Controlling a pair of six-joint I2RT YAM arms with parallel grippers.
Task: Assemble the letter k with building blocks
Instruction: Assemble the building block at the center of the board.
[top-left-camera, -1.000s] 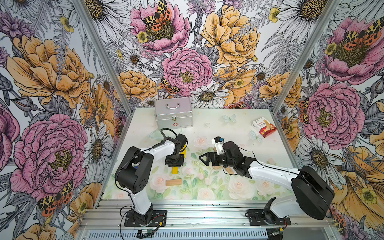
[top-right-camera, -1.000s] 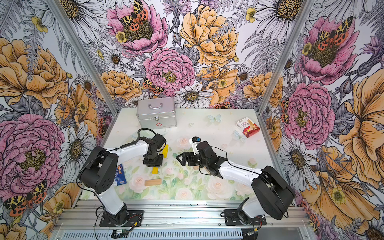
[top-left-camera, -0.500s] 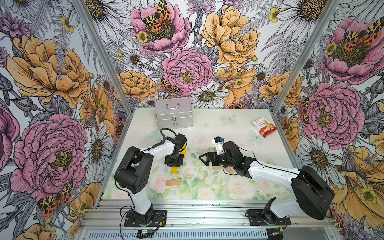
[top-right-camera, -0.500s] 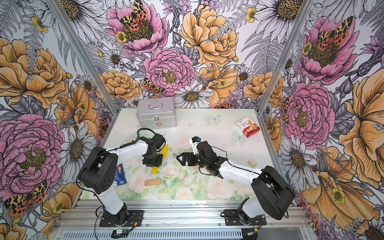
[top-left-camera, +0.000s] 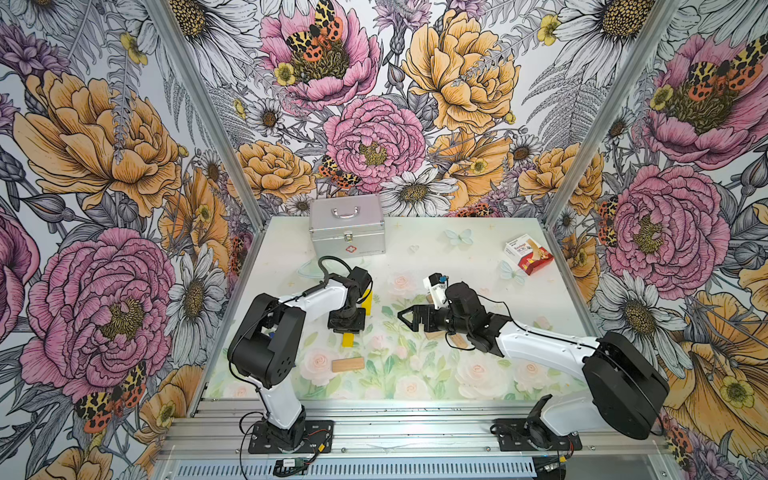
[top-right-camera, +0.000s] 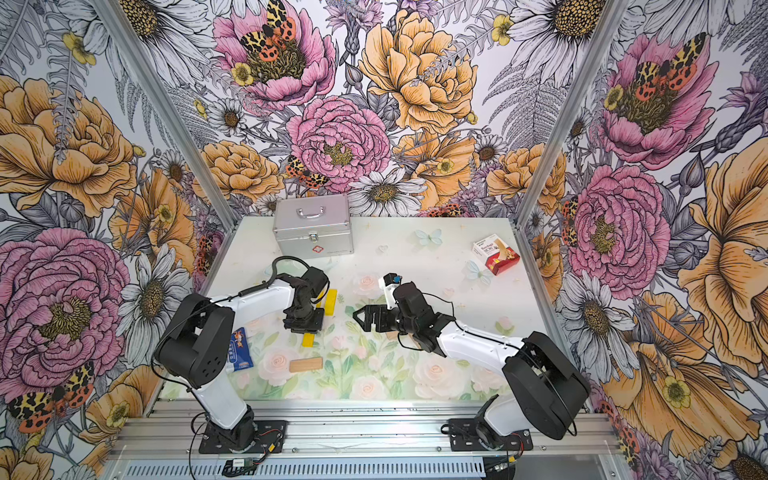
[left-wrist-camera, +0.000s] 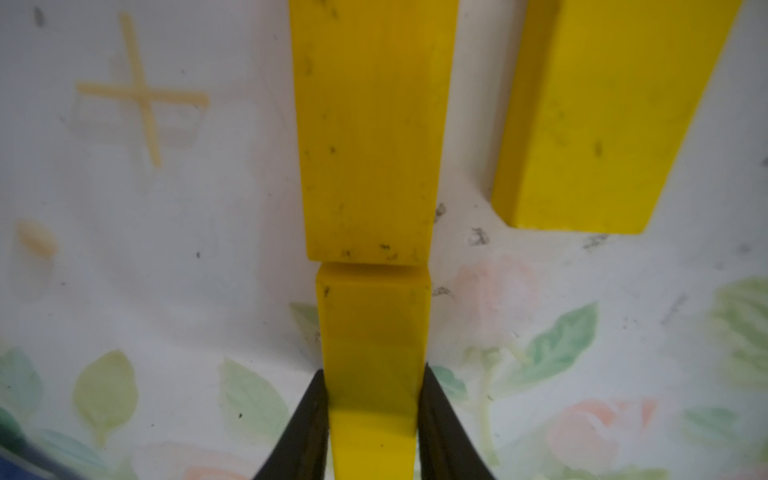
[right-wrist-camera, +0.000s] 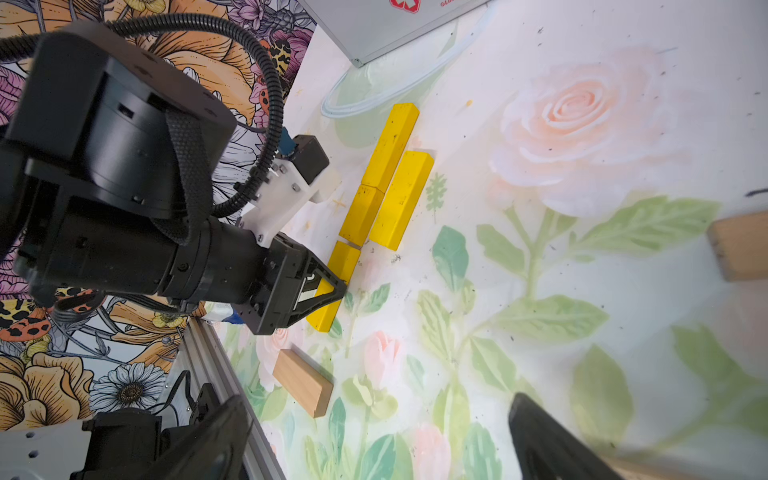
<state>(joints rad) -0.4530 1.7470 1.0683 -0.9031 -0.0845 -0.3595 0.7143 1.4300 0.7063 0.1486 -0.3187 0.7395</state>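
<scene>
Yellow-on-yellow aligning: clenching the left hand (left-wrist-camera: 374, 395) on the bar (left-wrist-camera: 374, 324) flat on the surface (left-wrist-camera: 166, 291), pointing its long axis along the stem (left-wrist-camera: 365, 145), end to end, hovering the right hand (top-left-camera: 405, 321) open, farther off.

The yellow blocks (right-wrist-camera: 399, 199) are bright; the wood block (top-left-camera: 348, 364) at their 6 o'clock, pale. Silver case (top-left-camera: 347, 224), red-and-white carton (top-left-camera: 528, 253); the worktop (top-left-camera: 457, 266) shows pastel roses, green leaves.
</scene>
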